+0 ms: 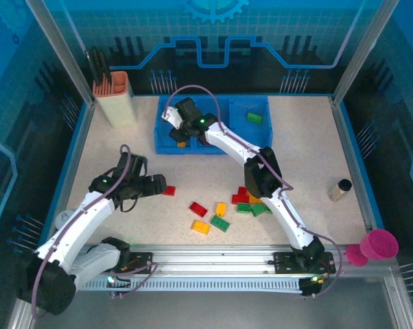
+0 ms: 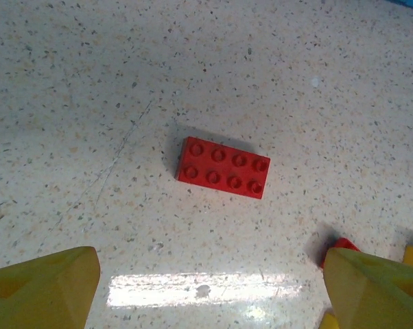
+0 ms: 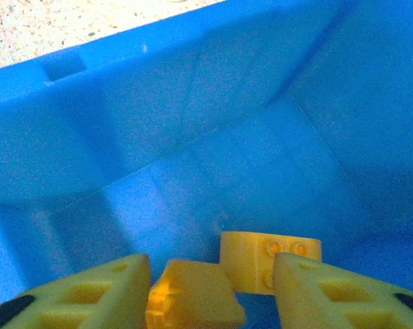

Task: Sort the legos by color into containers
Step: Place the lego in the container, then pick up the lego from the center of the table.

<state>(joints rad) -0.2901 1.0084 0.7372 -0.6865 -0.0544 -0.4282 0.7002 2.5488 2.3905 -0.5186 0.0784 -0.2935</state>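
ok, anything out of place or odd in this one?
Only the pink cup: standing upright at the near right corner. Green brick and yellow bricks sit in separate tray compartments, as they should.

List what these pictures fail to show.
Top view: the right arm covers part of the tray's left compartment, hiding what is under it.
Right wrist view: the edge cuts off the yellow bricks; whether the fingers grip one is unclear.
Left wrist view: a finger hides most of a red piece.
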